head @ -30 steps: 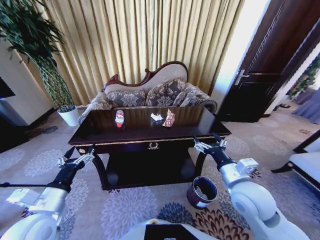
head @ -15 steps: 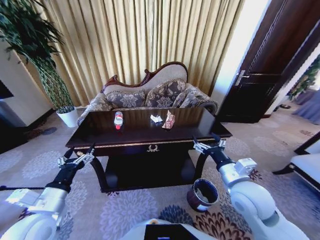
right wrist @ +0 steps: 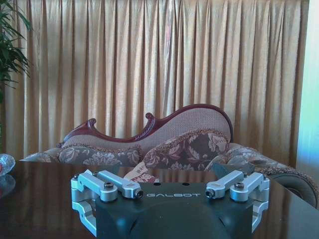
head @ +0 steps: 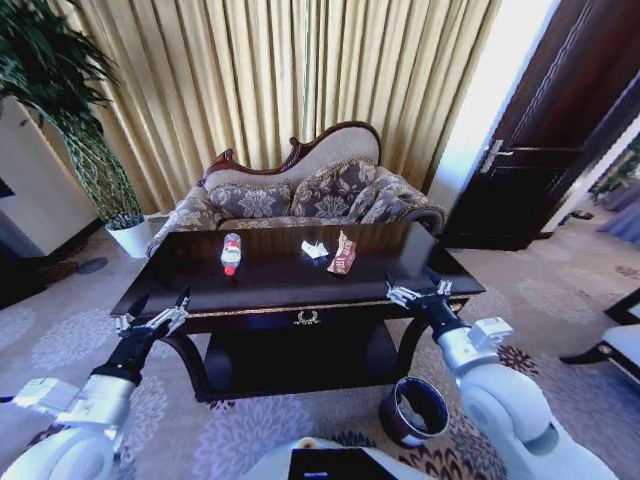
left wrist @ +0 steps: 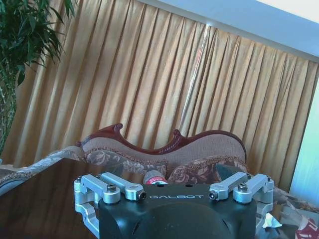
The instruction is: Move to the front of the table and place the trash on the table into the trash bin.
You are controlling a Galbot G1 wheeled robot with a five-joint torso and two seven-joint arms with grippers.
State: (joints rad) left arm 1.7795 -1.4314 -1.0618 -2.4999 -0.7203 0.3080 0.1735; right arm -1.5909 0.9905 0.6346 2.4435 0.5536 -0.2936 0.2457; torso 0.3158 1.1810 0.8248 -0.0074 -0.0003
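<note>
The approach step looks nearly done: both the left gripper (head: 153,315) and right gripper (head: 420,292) hover at the surface's (head: 400,262) front edge, jaws apart, empty, so reaching the mid-surface bottle (head: 230,253), paper (head: 314,249) and wrapper (head: 342,254) likely comes next, the trash bin (head: 413,411) waiting on the floor by the front right corner.

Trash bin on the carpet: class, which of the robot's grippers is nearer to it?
The right gripper. It hangs at the table's front right corner, above the trash bin. The left gripper is off the front left corner, across the table's width from the bin.

Dark glossy table (head: 280,285), floral-patterned sofa (head: 300,200)
</note>
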